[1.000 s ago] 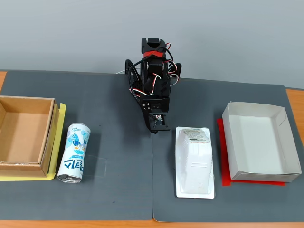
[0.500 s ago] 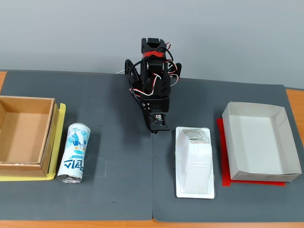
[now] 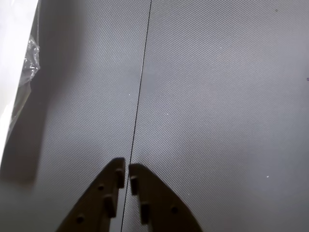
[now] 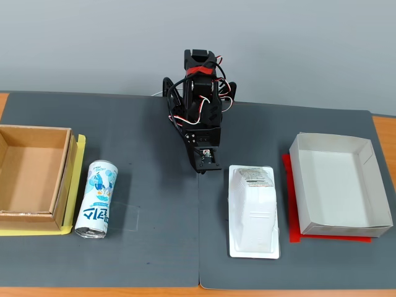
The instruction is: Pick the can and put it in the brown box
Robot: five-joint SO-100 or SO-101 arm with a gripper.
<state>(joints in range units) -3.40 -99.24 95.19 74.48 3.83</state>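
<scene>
The can (image 4: 98, 197) is slim and white with light-blue graphics; in the fixed view it lies on its side on the dark mat at the left. The brown box (image 4: 64, 176) stands open-topped just left of the can, a small gap between them. My gripper (image 4: 207, 163) hangs folded near the arm's base at the mat's middle, well right of the can. In the wrist view the gripper (image 3: 127, 168) points down at bare mat, its jaws nearly touching with nothing between them. The can and the brown box are out of the wrist view.
A white plastic tray-shaped package (image 4: 252, 210) lies right of the gripper; its edge shows at the left of the wrist view (image 3: 17, 67). A white rectangular box (image 4: 297, 185) stands on a red sheet at the far right. A seam (image 3: 140, 87) runs down the mat.
</scene>
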